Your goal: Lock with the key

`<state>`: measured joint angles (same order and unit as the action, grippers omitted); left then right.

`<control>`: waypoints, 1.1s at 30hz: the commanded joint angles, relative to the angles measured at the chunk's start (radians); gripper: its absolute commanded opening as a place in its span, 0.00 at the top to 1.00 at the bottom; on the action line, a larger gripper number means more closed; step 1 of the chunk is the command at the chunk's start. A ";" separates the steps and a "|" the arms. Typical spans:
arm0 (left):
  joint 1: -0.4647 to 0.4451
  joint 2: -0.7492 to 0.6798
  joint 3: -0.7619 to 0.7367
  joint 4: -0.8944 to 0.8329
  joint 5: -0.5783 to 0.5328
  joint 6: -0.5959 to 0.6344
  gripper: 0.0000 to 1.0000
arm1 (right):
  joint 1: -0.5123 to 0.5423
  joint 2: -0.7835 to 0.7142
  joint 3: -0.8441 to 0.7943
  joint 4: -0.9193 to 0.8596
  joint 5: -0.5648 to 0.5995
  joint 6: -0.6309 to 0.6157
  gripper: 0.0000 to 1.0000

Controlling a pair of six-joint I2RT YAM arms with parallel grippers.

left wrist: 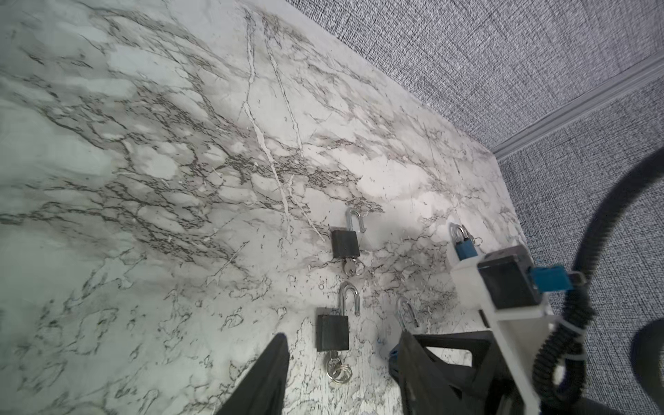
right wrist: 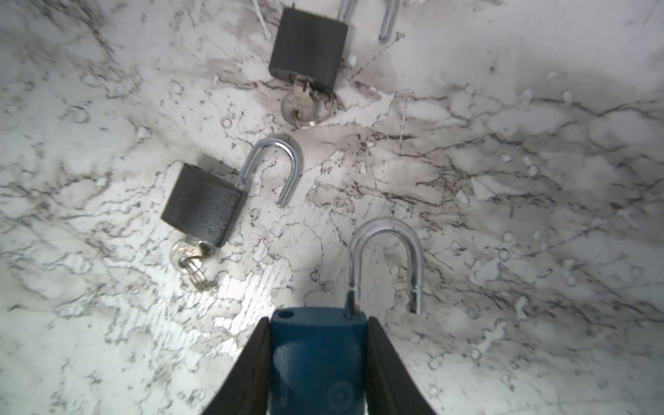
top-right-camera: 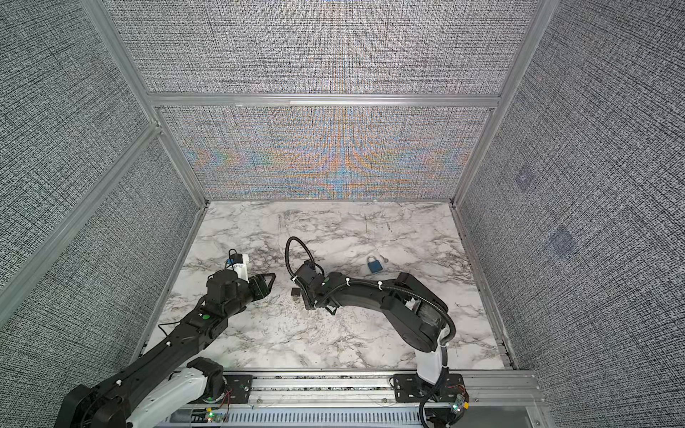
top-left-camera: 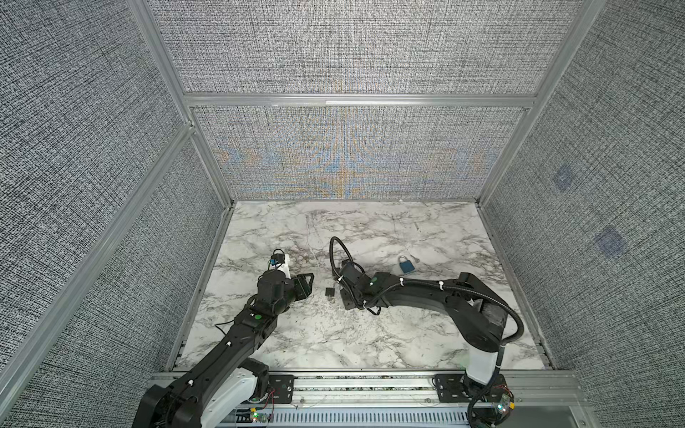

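My right gripper [right wrist: 319, 323] is shut on the body of a blue padlock [right wrist: 318, 359] low over the marble table [top-left-camera: 370, 333]. Its silver shackle [right wrist: 384, 251] stands open, and its key is hidden. Two black padlocks [right wrist: 203, 204] [right wrist: 309, 50] lie ahead with open shackles, each with a key [right wrist: 183, 257] [right wrist: 298, 106] in its underside. My left gripper [left wrist: 343, 336] is open, facing the nearer black padlock [left wrist: 332, 332] from the left, fingers apart from it. In both top views one black padlock [top-left-camera: 330, 291] [top-right-camera: 295, 292] shows between the two grippers.
A second blue padlock [top-left-camera: 406, 265] [top-right-camera: 374, 265] with a shut shackle lies behind the right arm. Grey fabric walls with aluminium rails [top-left-camera: 207, 259] enclose the table on three sides. The right arm's black cable loop [top-left-camera: 339, 252] rises over the table's middle.
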<state>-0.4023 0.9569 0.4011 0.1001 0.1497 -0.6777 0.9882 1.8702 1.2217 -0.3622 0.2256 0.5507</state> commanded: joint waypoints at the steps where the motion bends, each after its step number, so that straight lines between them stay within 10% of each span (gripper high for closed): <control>1: 0.002 0.049 0.017 -0.011 0.071 0.033 0.50 | 0.000 -0.035 -0.008 -0.018 -0.004 -0.009 0.73; 16: -0.001 0.457 0.139 0.239 0.548 0.053 0.54 | 0.011 -0.170 -0.044 -0.056 -0.040 -0.034 0.73; 33: -0.057 0.564 0.191 0.311 0.669 0.051 0.55 | 0.021 -0.209 -0.043 -0.068 -0.040 -0.032 0.73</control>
<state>-0.4530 1.5082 0.5858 0.3794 0.7887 -0.6353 1.0084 1.6730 1.1778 -0.4213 0.1780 0.5163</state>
